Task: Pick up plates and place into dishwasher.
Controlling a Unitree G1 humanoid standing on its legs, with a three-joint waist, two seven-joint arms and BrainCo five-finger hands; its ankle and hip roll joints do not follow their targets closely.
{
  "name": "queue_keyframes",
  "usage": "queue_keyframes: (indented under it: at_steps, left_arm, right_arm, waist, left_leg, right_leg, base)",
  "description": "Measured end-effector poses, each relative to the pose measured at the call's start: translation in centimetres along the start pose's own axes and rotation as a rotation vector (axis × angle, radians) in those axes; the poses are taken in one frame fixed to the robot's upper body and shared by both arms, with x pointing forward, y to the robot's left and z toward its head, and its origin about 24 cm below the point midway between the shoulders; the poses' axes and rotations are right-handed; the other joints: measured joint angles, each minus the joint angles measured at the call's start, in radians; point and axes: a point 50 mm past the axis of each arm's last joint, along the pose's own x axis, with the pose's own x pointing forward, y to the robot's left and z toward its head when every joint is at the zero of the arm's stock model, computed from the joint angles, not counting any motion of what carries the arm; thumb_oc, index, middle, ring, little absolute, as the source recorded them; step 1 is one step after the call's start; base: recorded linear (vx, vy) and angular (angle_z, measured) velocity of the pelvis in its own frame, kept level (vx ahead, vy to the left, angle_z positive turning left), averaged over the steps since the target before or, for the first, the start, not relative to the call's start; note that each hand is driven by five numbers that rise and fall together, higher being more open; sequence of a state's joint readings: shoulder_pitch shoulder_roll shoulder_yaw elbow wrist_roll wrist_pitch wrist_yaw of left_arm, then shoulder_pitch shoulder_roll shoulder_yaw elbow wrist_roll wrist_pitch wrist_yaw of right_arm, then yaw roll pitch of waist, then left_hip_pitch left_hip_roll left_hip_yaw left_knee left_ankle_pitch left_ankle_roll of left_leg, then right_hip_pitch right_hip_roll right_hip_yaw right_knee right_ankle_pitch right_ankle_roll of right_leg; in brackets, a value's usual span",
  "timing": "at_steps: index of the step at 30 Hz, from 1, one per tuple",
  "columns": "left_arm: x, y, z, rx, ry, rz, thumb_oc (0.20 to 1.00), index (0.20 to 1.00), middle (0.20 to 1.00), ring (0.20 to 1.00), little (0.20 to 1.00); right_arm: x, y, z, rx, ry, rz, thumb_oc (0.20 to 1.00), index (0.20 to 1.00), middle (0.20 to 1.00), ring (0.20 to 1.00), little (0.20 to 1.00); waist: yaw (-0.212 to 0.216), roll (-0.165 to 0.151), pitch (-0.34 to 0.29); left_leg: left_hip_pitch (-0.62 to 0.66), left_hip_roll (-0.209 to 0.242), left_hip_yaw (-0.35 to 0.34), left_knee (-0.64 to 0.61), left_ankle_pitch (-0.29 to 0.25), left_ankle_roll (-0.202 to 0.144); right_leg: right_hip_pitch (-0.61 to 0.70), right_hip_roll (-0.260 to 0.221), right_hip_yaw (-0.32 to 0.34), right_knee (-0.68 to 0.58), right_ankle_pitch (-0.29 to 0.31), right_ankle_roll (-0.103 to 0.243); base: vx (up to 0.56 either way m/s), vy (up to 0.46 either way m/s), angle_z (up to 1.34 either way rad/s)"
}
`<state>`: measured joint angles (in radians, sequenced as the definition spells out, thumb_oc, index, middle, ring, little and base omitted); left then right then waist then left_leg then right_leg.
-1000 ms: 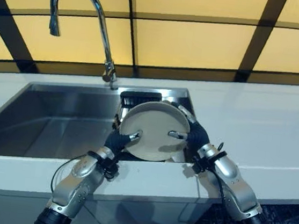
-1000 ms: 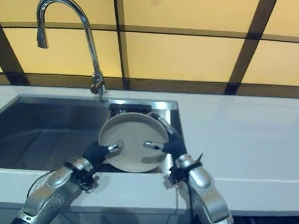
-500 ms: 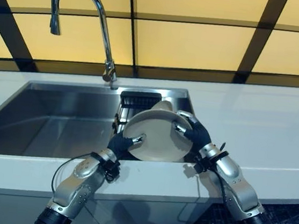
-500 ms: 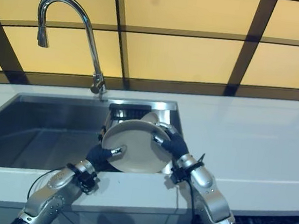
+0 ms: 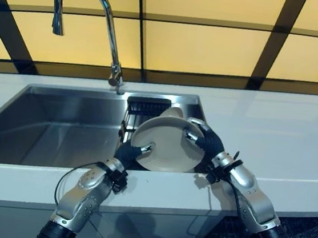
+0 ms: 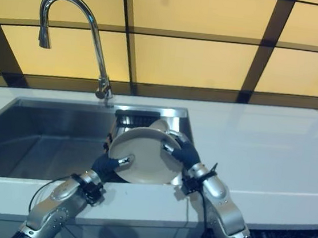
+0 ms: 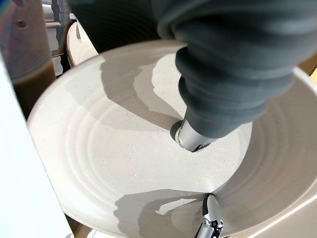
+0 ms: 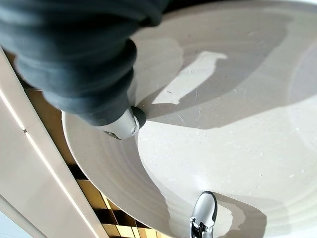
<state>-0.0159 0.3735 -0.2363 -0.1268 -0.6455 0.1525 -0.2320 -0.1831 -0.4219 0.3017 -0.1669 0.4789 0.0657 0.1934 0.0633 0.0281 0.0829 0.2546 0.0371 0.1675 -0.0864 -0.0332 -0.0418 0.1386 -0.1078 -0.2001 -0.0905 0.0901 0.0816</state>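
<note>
A round beige plate (image 5: 167, 144) sits near the centre of the left eye view, held tilted between both hands above the right end of a stainless steel sink (image 5: 60, 128), just over the front edge of the white countertop (image 5: 277, 138). The left hand (image 5: 129, 152) grips the plate's lower left edge, its thumb pressed onto the plate's face and its fingers behind the rim. The right hand (image 5: 205, 140) grips the upper right edge, thumb on the face and fingers behind the rim. In the left wrist view the plate's ringed surface (image 7: 124, 148) lies close under the hand, with a silver-tipped finger (image 7: 190, 139) touching it. In the right wrist view a fingertip (image 8: 126, 124) likewise rests on the plate (image 8: 223, 134). Behind the plate, at the sink's right end, a dark dish rack (image 5: 146, 107) holds another pale plate whose edge (image 5: 171, 112) shows just above the held one. A curved chrome faucet (image 5: 102, 15) rises at upper left before yellow wall panels (image 5: 202, 43) with dark frames.
</note>
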Motion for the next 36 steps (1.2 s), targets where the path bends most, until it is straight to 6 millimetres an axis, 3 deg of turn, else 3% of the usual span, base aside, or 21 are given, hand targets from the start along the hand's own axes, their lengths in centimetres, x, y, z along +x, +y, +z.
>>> queue_keyframes:
  at_steps: [1,2,19,28,36]
  left_arm:
    - [0.0,0.0,0.0,0.001,0.0,0.0,0.256,0.256,0.256,0.256,0.256]
    - [0.0,0.0,0.0,0.001,0.0,0.004,1.0,1.0,1.0,1.0,1.0]
    - [0.4,0.0,-0.4,-0.046,0.008,0.108,1.0,1.0,1.0,1.0,1.0]
    - [0.8,0.1,0.2,-0.062,-0.014,0.119,1.0,1.0,1.0,1.0,1.0]
    - [1.0,1.1,0.7,-0.055,-0.026,0.15,1.0,1.0,1.0,1.0,1.0]
  right_arm:
    - [0.0,0.0,0.0,0.0,0.0,0.0,0.2,0.2,0.2,0.2,0.2]
    - [0.0,0.0,0.0,-0.004,0.0,0.0,0.2,0.2,0.2,0.2,0.2]
    - [0.2,-0.7,0.8,-0.146,0.009,-0.02,0.2,0.2,0.2,0.2,0.2]
    - [-0.5,-3.4,2.4,-0.296,0.033,-0.11,0.2,0.2,0.2,0.2,0.2]
    - [-1.4,-6.1,5.6,-0.427,-0.025,-0.245,0.2,0.2,0.2,0.2,0.2]
  waist:
    - [0.0,0.0,0.0]
    - [0.0,0.0,0.0]
    - [-0.014,-0.005,-0.001]
    - [-0.059,-0.016,0.002]
    - [-0.093,-0.021,0.002]
  left_leg:
    - [0.0,0.0,0.0,0.0,0.0,0.0]
    - [0.0,0.0,0.0,0.0,0.0,0.0]
    - [-0.005,0.002,0.022,0.0,0.0,0.0]
    - [-0.009,0.005,0.087,-0.001,-0.002,-0.001]
    - [-0.022,0.006,0.133,-0.001,-0.004,-0.004]
  right_leg:
    - [0.0,0.0,0.0,0.0,0.0,0.0]
    - [0.0,0.0,0.0,0.0,0.0,0.0]
    - [-0.017,0.001,0.019,0.0,0.005,-0.001]
    - [-0.056,0.011,0.077,-0.001,0.021,0.0]
    - [-0.093,0.025,0.124,0.0,0.038,-0.009]
  base:
    - [0.0,0.0,0.0]
    - [0.0,0.0,0.0]
    - [-0.04,-0.002,-0.03]
    - [-0.05,-0.018,-0.21]
    - [-0.03,-0.036,-0.18]
